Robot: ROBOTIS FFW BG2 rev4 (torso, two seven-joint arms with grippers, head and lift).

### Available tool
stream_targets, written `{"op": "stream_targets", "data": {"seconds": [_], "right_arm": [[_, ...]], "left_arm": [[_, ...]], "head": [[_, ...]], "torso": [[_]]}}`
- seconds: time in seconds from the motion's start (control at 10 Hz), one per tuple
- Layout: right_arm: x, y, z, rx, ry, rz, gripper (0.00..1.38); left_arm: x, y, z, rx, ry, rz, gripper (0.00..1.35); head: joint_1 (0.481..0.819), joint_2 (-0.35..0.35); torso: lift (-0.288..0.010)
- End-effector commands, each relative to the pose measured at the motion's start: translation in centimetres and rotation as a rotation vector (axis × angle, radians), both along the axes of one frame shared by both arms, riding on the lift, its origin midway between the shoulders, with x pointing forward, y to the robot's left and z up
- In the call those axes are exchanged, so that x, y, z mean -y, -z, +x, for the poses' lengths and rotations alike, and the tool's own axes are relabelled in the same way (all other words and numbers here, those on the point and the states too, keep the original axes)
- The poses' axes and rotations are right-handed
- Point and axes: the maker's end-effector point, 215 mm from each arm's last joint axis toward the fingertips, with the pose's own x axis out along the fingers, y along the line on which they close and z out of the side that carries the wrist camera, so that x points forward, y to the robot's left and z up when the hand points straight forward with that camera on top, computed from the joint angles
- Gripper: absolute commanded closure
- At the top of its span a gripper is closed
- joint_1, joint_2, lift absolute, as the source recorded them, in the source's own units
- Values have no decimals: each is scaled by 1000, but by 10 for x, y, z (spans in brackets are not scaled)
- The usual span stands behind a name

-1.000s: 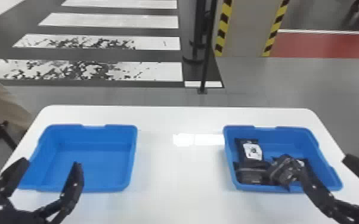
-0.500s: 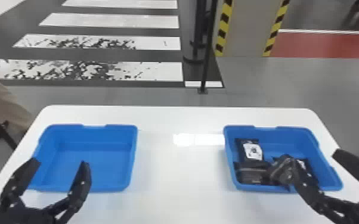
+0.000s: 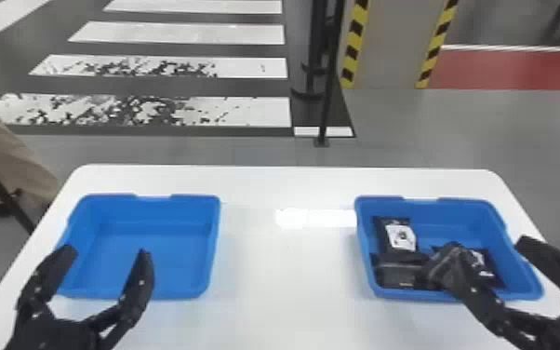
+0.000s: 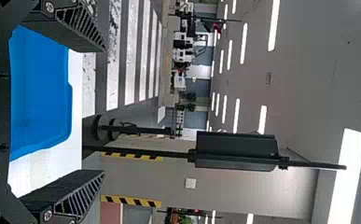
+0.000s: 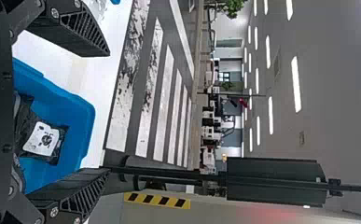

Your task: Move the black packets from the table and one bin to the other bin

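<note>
In the head view my left gripper (image 3: 102, 260) stands open over the near edge of the left blue bin (image 3: 153, 246), which holds nothing. My right gripper (image 3: 490, 249), also open, is over the near right part of the right blue bin (image 3: 470, 214). Several black packets (image 3: 393, 277) lie in that bin, one with a white label (image 3: 401, 236); a finger partly covers those at the near side. The left wrist view has the open left gripper (image 4: 104, 112) and the bin (image 4: 40, 93). In the right wrist view are the open right gripper (image 5: 109, 112) and a labelled packet (image 5: 40, 137).
Both bins stand on a white table (image 3: 283, 279), with a wide stretch of tabletop between them. Behind the table's far edge is a thin black pole (image 3: 330, 84). A person's leg (image 3: 9, 149) is beyond the table's left side.
My left gripper has shifted a little to the right in the head view. The right gripper has moved slightly left, still open. Bins and packets look unmoved.
</note>
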Motion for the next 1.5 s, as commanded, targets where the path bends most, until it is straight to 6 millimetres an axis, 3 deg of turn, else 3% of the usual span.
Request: {"op": "stream_targets", "data": {"seconds": [0.0, 0.6, 1.4], "right_arm": [[0, -3, -1, -2, 9, 7, 142], [7, -7, -4, -4, 44, -3, 144], [11, -5, -2, -10, 53, -4, 144]], "left_arm": [[1, -1, 2, 2, 0, -3, 102], [-11, 4, 2, -18, -18, 16, 107], [-9, 10, 3, -40, -15, 11, 101]], "head": [[695, -22], [695, -26], [695, -26]], "torso": [[-110], [-110], [-110]]}}
